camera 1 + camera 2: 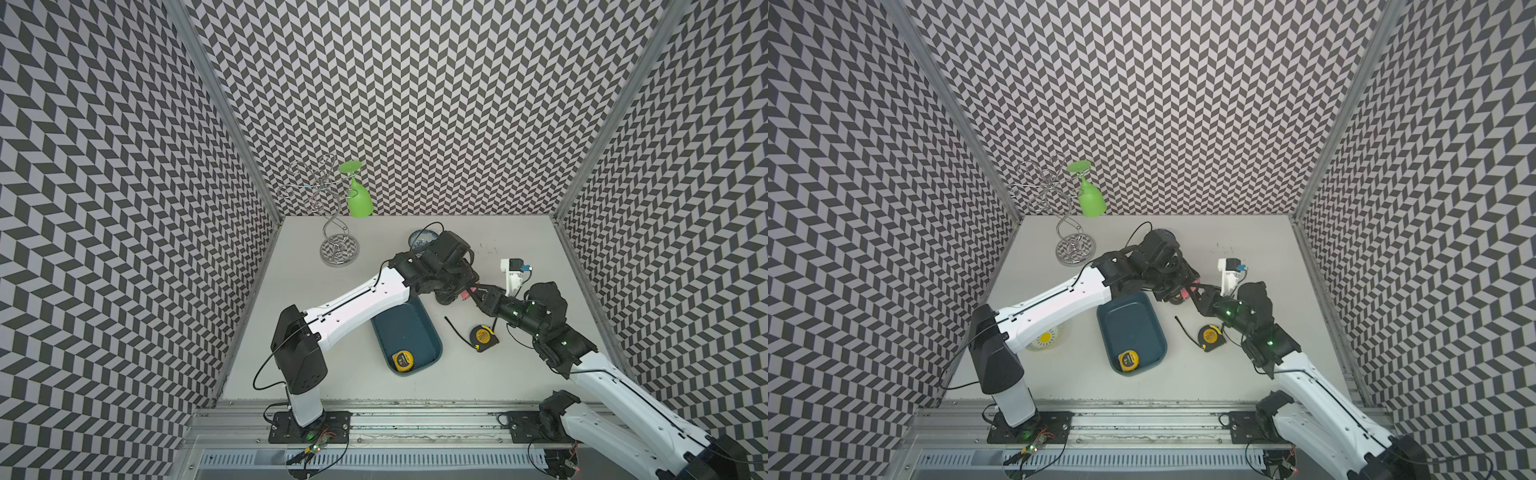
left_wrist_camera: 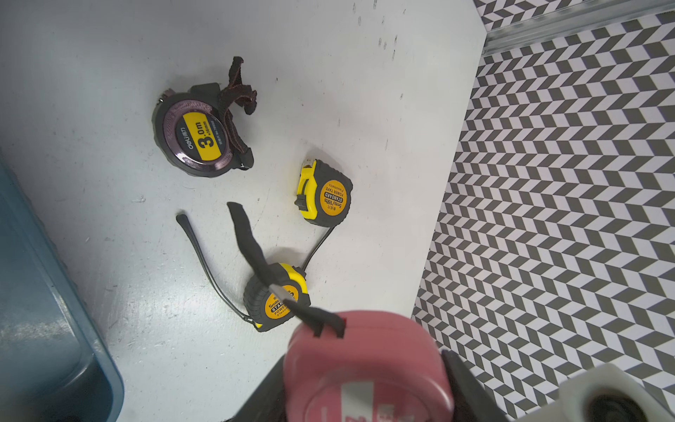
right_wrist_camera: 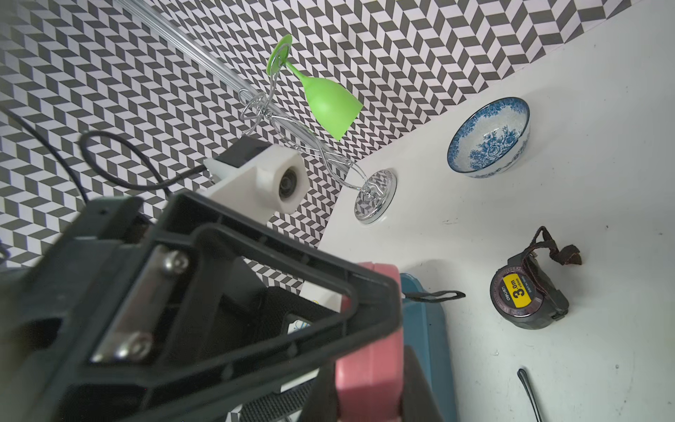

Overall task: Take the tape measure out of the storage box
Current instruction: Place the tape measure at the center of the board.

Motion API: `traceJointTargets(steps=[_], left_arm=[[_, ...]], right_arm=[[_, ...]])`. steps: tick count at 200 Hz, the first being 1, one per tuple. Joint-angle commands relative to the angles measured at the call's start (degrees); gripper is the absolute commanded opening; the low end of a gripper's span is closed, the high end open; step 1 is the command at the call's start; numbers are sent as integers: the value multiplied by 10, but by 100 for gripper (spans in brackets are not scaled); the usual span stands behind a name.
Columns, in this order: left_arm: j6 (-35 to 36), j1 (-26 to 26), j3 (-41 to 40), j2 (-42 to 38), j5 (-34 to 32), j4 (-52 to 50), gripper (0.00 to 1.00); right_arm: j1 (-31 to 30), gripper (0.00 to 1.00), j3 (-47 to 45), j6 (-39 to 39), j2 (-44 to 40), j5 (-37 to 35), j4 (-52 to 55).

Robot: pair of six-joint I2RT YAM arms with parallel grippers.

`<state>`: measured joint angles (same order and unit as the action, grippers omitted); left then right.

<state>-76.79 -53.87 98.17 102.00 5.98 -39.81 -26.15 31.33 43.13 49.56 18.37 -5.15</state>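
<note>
Grip on the pink tape measure (image 2: pixel 365 365) was shared: left end effector (image 1: pixel 460 293) and right end effector (image 1: pixel 476 294) both clamped it, outside the storage box (image 1: pixel 415 328), by its far corner. Likely rigid, slick, weighty; flat sides suited gripping.

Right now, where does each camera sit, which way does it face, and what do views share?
Top views: high above the front rail, looking down toward the back wall; left arm and right arm show, plus the storage box.
Left wrist: on the left arm, looking down at the table over the pink tape measure; the right wrist camera shows.
Right wrist: on the right arm, facing the back-left corner; the left gripper fills the foreground.
Shared: both wrist views show the pink one and the dark tape measure.
</note>
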Motion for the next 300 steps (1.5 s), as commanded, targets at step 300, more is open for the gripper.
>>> traceJointTargets(steps=[300], left_arm=[[195,136,-125,-58,76,-7,99]], right_arm=[[326,25,-134,2,71,52,217]])
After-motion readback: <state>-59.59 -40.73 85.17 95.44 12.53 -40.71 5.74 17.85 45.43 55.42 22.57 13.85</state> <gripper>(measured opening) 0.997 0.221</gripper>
